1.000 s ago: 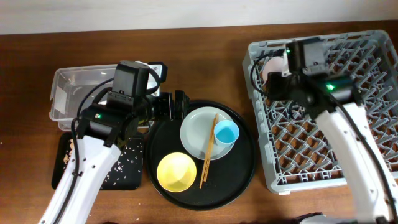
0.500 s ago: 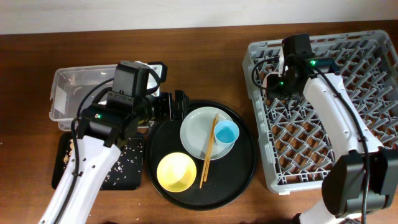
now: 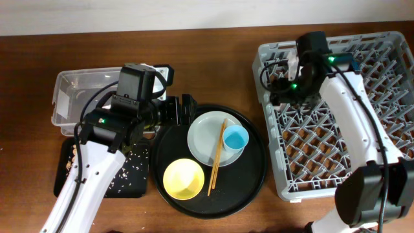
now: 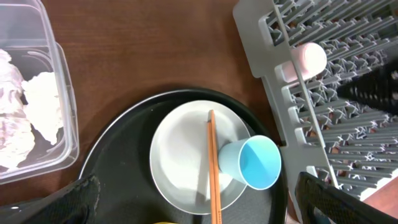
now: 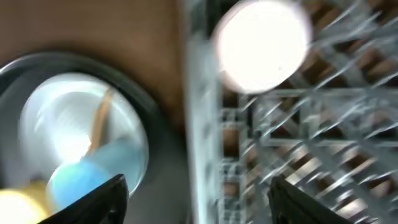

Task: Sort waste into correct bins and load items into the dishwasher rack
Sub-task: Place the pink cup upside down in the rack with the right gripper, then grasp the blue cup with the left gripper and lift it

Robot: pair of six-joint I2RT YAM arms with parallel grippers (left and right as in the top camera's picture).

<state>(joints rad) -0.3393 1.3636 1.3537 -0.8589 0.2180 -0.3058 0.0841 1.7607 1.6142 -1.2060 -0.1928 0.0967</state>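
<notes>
The pale plate (image 3: 206, 133) lies in the round black tray with the wooden chopsticks (image 3: 217, 155) across it and the light blue cup (image 3: 235, 138) tipped on its rim. The yellow bowl (image 3: 184, 178) sits in front of it. The pink cup (image 4: 305, 60) stands in the grey dishwasher rack (image 3: 388, 129) at its far left corner; it is blurred in the right wrist view (image 5: 261, 43). My left gripper (image 3: 184, 109) is open and empty above the tray's left edge. My right gripper (image 3: 284, 90) is open and empty over the rack's left side, just in front of the pink cup. The wrapper is out of view.
The clear tub (image 3: 71, 97) at the far left holds white napkin (image 4: 25, 118). The shallow black tray (image 3: 129, 175) in front of it holds beige crumbs. The round black tray (image 3: 255, 175) lies between the bins and the rack.
The right arm has swung round and its gripper has shifted a little toward the rack's front-left, away from the pink cup. The left arm and the dishes in the round tray have not moved.
</notes>
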